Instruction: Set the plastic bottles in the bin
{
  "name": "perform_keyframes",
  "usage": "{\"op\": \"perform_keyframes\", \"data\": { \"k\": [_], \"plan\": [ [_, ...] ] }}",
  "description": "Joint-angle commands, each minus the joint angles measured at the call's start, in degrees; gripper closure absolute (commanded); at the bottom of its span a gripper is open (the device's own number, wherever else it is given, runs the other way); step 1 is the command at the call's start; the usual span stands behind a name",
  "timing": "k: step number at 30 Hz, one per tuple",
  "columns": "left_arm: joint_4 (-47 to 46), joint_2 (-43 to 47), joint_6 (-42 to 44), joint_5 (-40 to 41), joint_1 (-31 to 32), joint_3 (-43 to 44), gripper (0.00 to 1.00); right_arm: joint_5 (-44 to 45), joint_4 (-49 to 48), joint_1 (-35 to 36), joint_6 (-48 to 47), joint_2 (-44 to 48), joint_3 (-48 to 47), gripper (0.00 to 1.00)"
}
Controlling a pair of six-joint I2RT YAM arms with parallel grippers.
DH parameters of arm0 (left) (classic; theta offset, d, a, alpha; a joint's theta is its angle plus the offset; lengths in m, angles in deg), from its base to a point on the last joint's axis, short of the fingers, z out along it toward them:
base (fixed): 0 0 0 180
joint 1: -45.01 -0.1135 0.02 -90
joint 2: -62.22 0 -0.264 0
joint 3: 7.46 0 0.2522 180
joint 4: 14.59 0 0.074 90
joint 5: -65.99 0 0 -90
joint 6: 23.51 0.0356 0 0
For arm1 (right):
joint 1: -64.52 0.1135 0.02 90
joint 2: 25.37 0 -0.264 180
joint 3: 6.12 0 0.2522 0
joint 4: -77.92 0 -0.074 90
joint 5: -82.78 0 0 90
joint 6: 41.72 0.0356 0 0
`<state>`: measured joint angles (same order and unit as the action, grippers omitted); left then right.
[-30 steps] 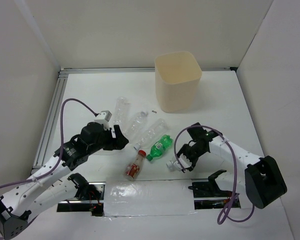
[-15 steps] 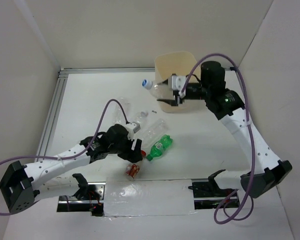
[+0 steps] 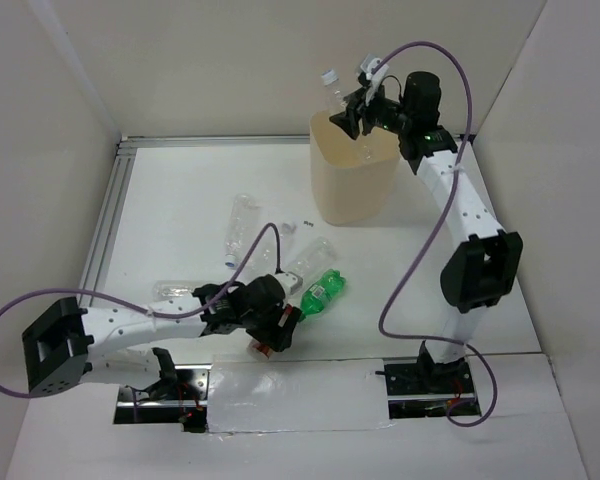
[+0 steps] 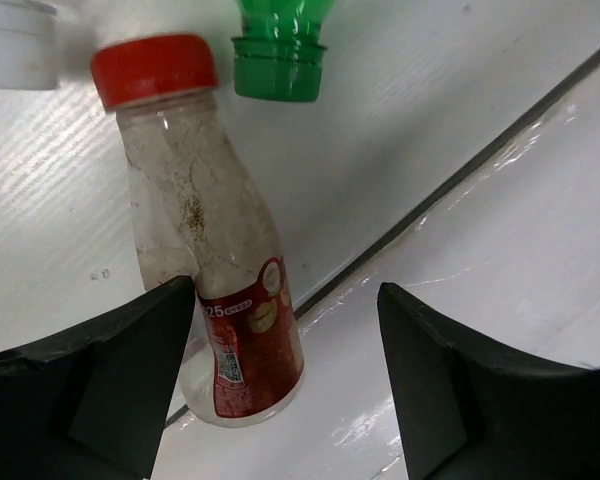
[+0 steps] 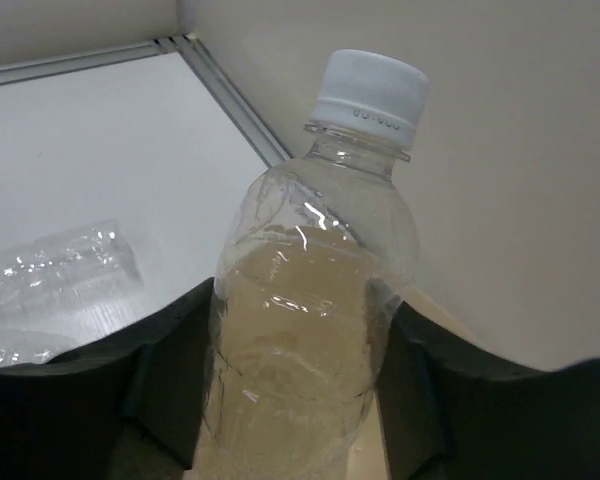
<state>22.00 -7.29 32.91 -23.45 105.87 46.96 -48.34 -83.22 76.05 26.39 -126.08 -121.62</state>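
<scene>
Your right claw (image 5: 300, 305) is clamped on a clear white-capped bottle (image 5: 315, 220), with a finger pressed to each side of its body and the cap uppermost. From overhead, that claw hangs over the mouth of the bin (image 3: 352, 190) at the back of the table (image 3: 180, 200). On this side the step in hand is the drop. I judge that you only need the bottle's lower end inside the rim before you part the fingers (the cap leans toward the back-left edge, so check that first).

Your left claw (image 4: 285, 300) stands wide, astride the lower end of the red-capped bottle (image 4: 205, 250), which lies flat near the table's front edge. One finger (image 4: 100, 390) seems to touch the bottle's side and the other is well apart from it, so nothing is gripped there yet. The next move calls for closing on the labelled body, then lifting.

- **Bin:** one.
- **In a claw:** one bottle, the white-capped one.
- **Coloured bottles on the table:** the red-capped bottle, and one green bottle (image 3: 322, 291) just beside it.
- **Clear bottles loose on the table:** three that I can make out. They are the back-left bottle (image 3: 238, 226), the middle bottle (image 3: 306, 260) just behind the green one, and what looks like a near-left bottle (image 3: 175, 290) beside the left arm.

A fourth clear one may lie under the cable (image 3: 276, 232); I cannot tell. Nor can I tell whether anything already lies in the bin.
</scene>
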Motion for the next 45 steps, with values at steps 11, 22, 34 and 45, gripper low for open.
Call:
{"op": "perform_keyframes", "data": {
  "k": [11, 22, 34, 45],
  "plan": [
    [4.94, -11.34, -13.00, 14.46, 5.85, 3.02, 0.36, -13.71, 8.83, -6.61, 5.81, -3.88, -10.76, 0.00],
    [5.40, 2.27, 2.97, 12.52, 9.36, 20.49, 1.00, -21.03, 20.12, -17.41, -7.00, 12.80, 10.13, 0.86],
    [-31.59, -16.42, 15.66, 5.07, -14.36, 47.38, 1.00, -22.68, 37.77, -25.42, -35.57, 28.71, 33.59, 0.44],
    [-40.25, -47.89, 11.68, 9.71, -20.52, 77.95, 0.78, -18.20, 43.59, -21.91, -48.41, 40.75, 48.46, 0.15]
  ]
}}
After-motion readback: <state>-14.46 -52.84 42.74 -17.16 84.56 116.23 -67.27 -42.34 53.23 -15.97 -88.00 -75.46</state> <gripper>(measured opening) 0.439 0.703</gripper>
